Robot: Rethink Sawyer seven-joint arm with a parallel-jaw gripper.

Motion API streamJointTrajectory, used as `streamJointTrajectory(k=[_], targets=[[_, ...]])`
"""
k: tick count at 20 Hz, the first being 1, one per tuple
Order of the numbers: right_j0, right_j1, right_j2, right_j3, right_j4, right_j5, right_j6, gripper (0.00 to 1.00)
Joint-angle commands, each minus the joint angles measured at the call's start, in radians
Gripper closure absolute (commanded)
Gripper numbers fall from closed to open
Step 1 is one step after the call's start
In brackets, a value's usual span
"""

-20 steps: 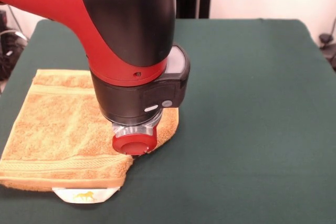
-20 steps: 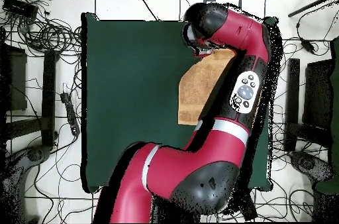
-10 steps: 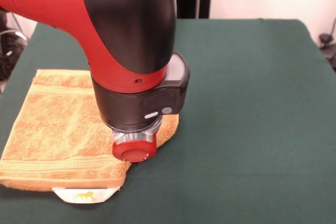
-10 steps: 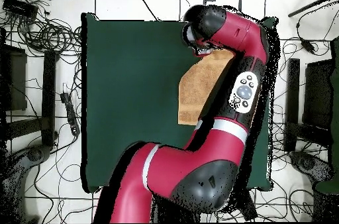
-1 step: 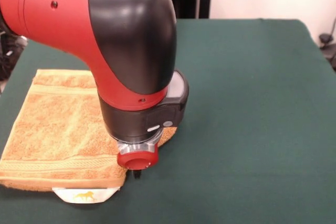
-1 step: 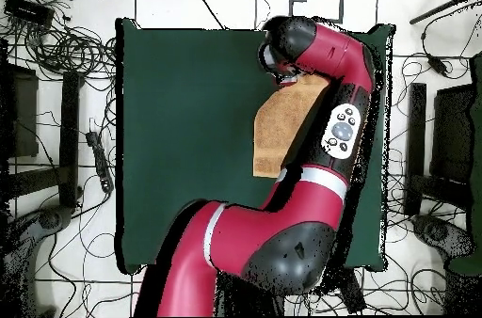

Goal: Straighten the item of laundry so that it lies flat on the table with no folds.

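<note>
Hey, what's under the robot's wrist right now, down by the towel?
The towel's near right corner lies under the gripper on the green table. The arm covers that corner and the fingers, so any grasp is hidden.

pale floor point(image 6: 66, 267), perhaps tiled, cable-strewn

Red and black arm point(image 5: 105, 51) reaches down over the table's point(image 5: 252, 103) front-left part, wrist vertical. Gripper point(image 5: 137, 173) largely hidden beneath the red wrist cap; finger state cannot be made out.
</note>
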Motion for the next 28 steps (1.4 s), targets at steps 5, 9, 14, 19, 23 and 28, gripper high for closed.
streamJointTrajectory(k=[5,9,14,19,23,28], targets=[[0.027,0.019,0.076,0.05,-0.012,0.016,0.094,0.0],[0.027,0.021,0.065,0.04,-0.012,0.028,0.109,0.0],[0.021,0.0,0.052,0.043,-0.006,0.068,0.135,0.0],[0.03,-0.039,0.021,0.079,-0.034,0.152,0.123,0.0],[0.035,-0.052,0.005,0.086,-0.047,0.181,0.132,0.0],[0.033,-0.028,-0.022,0.038,-0.054,0.232,0.158,0.0]])
